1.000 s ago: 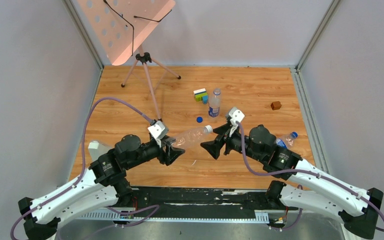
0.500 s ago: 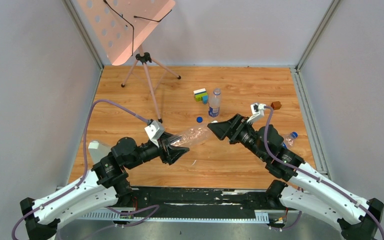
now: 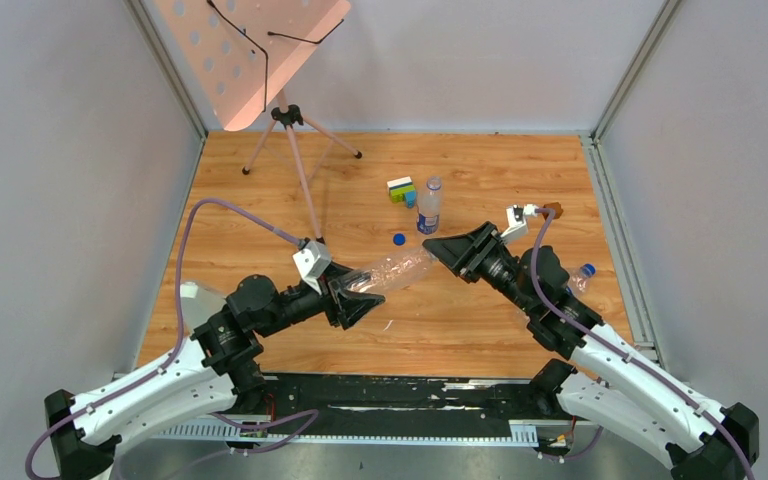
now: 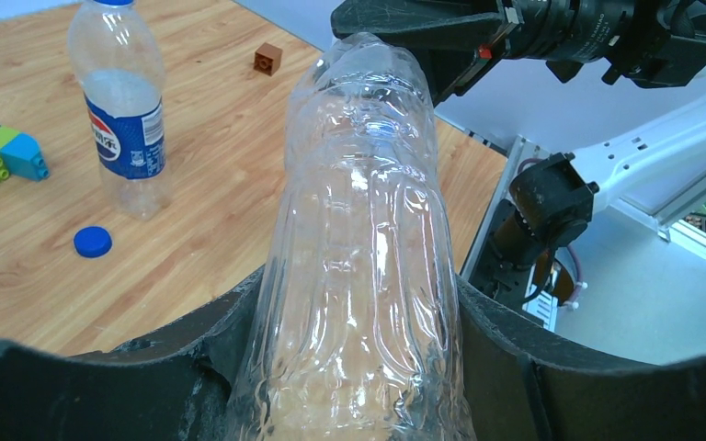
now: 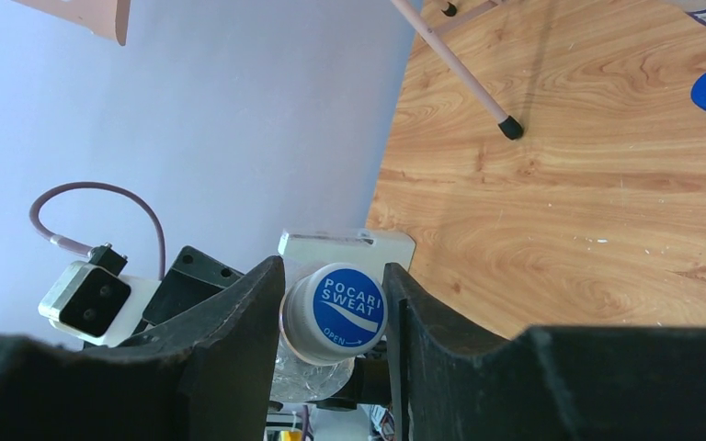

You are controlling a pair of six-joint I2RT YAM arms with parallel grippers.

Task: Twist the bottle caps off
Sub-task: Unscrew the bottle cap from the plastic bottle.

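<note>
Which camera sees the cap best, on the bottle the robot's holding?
The right wrist view. The cap faces that camera, its blue top readable between the right gripper's fingers. In the top view the right gripper covers it. The left wrist view shows only the clear bottle, its cap end behind that gripper.

- Top cam: held bottle's (image 3: 390, 270) cap (image 5: 334, 310) hidden inside right claw (image 3: 435, 247).
- Left wrist cam: its base cut off below left claw (image 4: 358, 317).
- 2nd bottle (image 3: 580, 274) back of right claw: mostly covered by arm (image 3: 560, 312).
</note>
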